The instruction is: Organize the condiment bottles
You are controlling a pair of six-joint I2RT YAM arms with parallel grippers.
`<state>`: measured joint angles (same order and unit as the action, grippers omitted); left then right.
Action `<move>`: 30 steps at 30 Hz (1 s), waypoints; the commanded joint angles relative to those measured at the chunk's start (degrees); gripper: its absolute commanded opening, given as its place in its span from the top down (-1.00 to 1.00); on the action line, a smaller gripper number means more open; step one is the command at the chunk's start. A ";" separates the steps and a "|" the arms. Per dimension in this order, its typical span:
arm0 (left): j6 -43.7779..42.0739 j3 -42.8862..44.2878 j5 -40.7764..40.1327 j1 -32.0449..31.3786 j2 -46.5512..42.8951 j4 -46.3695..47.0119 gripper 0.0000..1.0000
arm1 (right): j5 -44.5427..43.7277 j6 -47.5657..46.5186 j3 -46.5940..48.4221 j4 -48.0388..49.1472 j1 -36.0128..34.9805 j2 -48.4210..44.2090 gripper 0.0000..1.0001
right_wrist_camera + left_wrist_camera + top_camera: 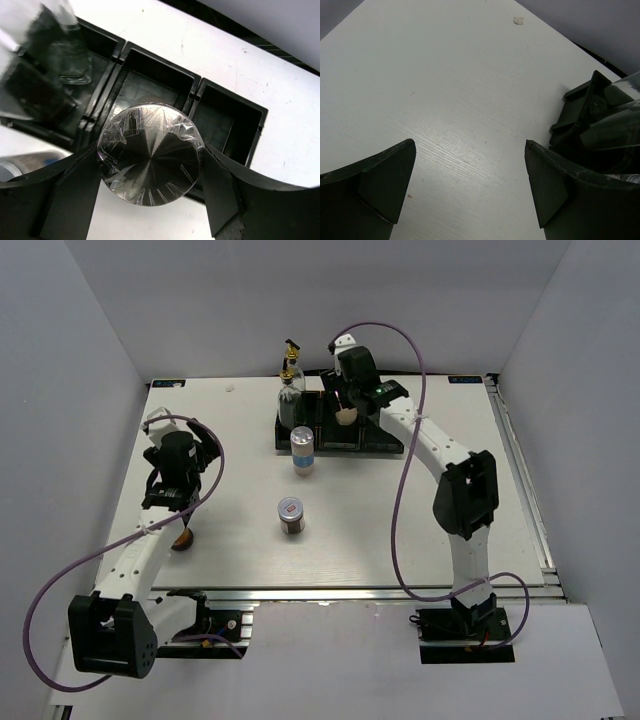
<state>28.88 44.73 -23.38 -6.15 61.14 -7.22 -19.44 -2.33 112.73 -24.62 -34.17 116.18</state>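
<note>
Nearest the arm bases, the small brown jar (183,538) lay on the bench (400,530) right against the left arm's forearm, which partly hid it. The left hand (470,144) was spread wide with nothing between its fingers (385,180), only bare bench showing in the gap. A small pale scrap (518,20) sat far ahead of it.

Farther in, near the middle of the bench, the silver-capped dark jar (291,515) stood upright on its own, well apart from both arms. Beyond it the blue-labelled shaker (303,450) stood upright just in front of the near left corner of the black tray (385,445), touching or nearly touching its rim; I could not tell which.

The two clear cruets (290,390) with gold-black pourers stood together in the tray's left compartment. In the right wrist view they were only a blur at the upper left.

Just beside them, the right hand (150,150) was closed on the white silver-lidded cylinder (150,165), one finger on either side of its plastic-wrapped lid. The cylinder sat over the middle compartment and its near rim; whether it rested there or hung above could not be told. The right compartment held nothing.
</note>
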 commanded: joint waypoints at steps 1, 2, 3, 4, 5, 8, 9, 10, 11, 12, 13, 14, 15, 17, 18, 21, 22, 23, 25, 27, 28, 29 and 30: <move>-0.85 2.03 -0.53 0.18 0.82 0.72 -0.96 | 1.06 -3.03 5.13 8.98 1.39 1.58 0.86; -0.76 2.03 -0.44 0.26 1.25 0.72 -0.96 | 1.68 -3.03 5.48 9.41 2.09 2.03 0.87; -0.85 2.03 -0.53 0.18 1.43 0.89 -0.96 | 3.69 -3.29 5.05 11.16 2.35 2.38 0.87; -0.85 2.03 -0.36 0.18 1.61 0.98 -0.96 | 4.58 -3.65 4.44 12.48 2.70 2.91 0.87; -0.85 1.94 -0.18 0.18 1.70 1.24 -0.96 | 4.76 -3.56 3.56 13.71 3.23 3.26 0.85; -0.85 2.12 0.17 0.18 2.14 1.60 -0.96 | 6.78 -3.30 3.81 15.91 4.28 5.54 0.81; -0.93 2.20 0.26 0.18 2.48 1.69 -0.96 | 7.92 -3.30 3.55 17.92 4.55 6.42 0.80; -1.02 2.29 0.17 0.18 2.58 1.60 -0.96 | 7.58 -3.30 3.38 18.81 4.73 6.95 0.79; -1.02 2.29 0.26 0.18 2.58 1.60 -0.96 | 7.05 -3.38 3.55 19.34 4.82 7.48 0.77; -1.02 2.20 0.43 0.18 2.66 1.69 -0.96 | 6.70 -3.47 4.25 19.70 4.90 8.00 0.75; -1.11 2.20 0.44 0.18 2.75 1.69 -0.96 | 6.96 -3.56 4.60 20.57 5.08 9.14 0.72; -1.20 2.20 0.35 0.18 2.84 1.60 -0.96 | 7.14 -3.82 5.04 20.84 5.17 9.67 0.62; -1.29 2.20 0.17 0.18 2.93 1.60 -0.96 | 7.14 -4.00 5.57 21.36 5.17 10.72 0.56; -1.72 2.47 0.00 0.18 3.19 1.34 -0.96 | 7.05 -4.26 6.45 21.90 5.34 11.78 0.41; -1.81 2.55 -0.18 0.18 3.28 0.81 -0.96 | 7.14 -4.35 6.97 21.90 5.35 12.83 0.34; -1.99 3.08 -0.53 0.18 3.54 0.19 -0.96 | 7.49 -4.09 8.12 21.81 5.70 13.81 -0.12; -1.99 3.08 -0.53 0.18 3.54 0.11 -0.96 | 7.49 -4.00 8.04 21.90 5.70 13.81 -0.31; -1.99 3.08 -0.44 0.18 3.54 0.10 -0.96 | 7.58 -3.91 8.03 21.90 5.70 13.81 -0.78; -1.90 3.08 -0.09 0.18 3.45 0.19 -0.96 | 7.75 -3.82 8.03 21.37 5.70 13.37 -0.79; -1.90 3.34 0.26 0.18 3.28 0.02 -0.97 | 8.36 -4.09 7.86 20.76 5.70 12.06 -0.79; -1.90 3.52 0.35 0.18 3.28 -0.24 -0.96 | 8.45 -4.44 7.60 20.67 5.70 11.36 -0.79; -1.90 3.61 0.52 0.18 3.02 -0.42 -0.96 | 8.72 -4.96 7.51 20.75 5.70 10.65 -0.79; -1.90 3.78 0.52 0.18 2.93 -0.51 -0.96 | 9.42 -5.58 7.51 20.75 5.70 9.34 -0.79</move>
<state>27.42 46.02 -23.31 -6.15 65.19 -7.03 -11.57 -6.22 117.84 -7.27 -28.82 130.78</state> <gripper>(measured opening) 0.983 0.894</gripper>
